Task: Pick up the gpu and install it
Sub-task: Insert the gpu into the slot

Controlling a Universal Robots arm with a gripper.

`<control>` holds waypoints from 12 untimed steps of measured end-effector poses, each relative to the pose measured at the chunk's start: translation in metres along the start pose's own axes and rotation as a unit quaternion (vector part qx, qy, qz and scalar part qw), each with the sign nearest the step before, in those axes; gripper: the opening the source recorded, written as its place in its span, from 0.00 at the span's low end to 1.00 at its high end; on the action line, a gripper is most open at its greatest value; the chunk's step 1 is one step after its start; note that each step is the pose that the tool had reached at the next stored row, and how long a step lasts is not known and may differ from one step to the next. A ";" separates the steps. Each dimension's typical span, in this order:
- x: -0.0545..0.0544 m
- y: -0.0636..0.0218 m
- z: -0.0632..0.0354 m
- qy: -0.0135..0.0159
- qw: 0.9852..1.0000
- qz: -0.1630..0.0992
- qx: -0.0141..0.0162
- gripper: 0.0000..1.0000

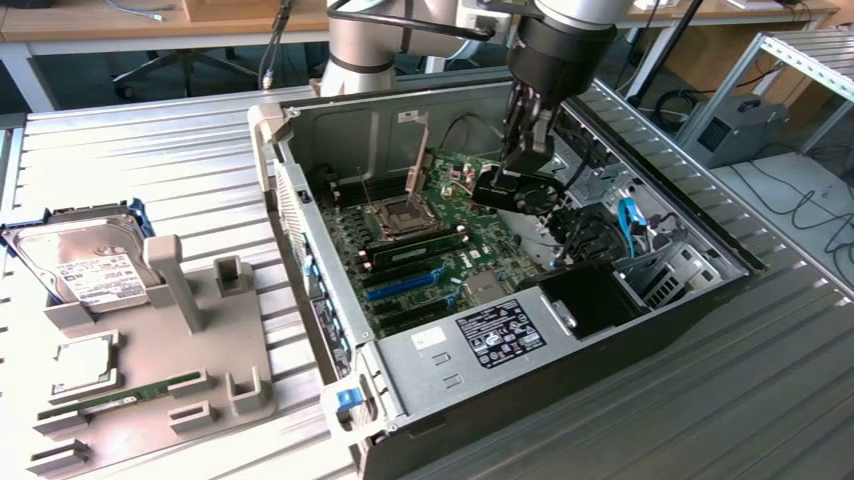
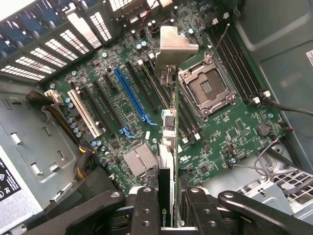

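The gpu (image 2: pixel 168 147), a thin black card with a silvery metal bracket (image 2: pixel 177 45) at its far end, is seen edge-on in the wrist view. My gripper (image 2: pixel 168 208) is shut on it, one black finger (image 2: pixel 145 208) on each side. In the exterior view the gripper (image 1: pixel 523 165) holds the gpu (image 1: pixel 513 190) inside the open computer case (image 1: pixel 280 130), above the green motherboard (image 1: pixel 441 240) on the exterior view's right. The card hangs over the motherboard (image 2: pixel 122 103), beside the blue slot (image 2: pixel 131 95) and the CPU socket (image 2: pixel 208 90), clear of the slots.
A power supply (image 1: pixel 501 330) fills the case's near corner, with cables and a blue lead (image 1: pixel 627 215) by the drive bay. On the exterior view's left, a grey tray (image 1: pixel 234 385) carries a hard drive (image 1: pixel 87 265), a CPU (image 1: pixel 83 365) and a green RAM stick (image 1: pixel 120 395).
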State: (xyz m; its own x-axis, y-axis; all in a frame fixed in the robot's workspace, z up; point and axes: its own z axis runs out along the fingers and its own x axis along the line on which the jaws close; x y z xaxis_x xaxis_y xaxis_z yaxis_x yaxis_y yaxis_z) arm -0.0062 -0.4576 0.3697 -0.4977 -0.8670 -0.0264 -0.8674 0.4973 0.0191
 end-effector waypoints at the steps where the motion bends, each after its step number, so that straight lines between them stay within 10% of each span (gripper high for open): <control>1: 0.000 0.0000 0.0000 0.000 1.000 -0.001 0.000 0.26; 12: 0.000 0.0000 0.0000 0.000 1.000 -0.009 0.000 0.26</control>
State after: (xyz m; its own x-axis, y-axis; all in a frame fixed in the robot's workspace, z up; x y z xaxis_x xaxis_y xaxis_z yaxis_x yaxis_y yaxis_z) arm -0.0062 -0.4576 0.3697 -0.4819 -0.8758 -0.0264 -0.8762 0.4815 0.0191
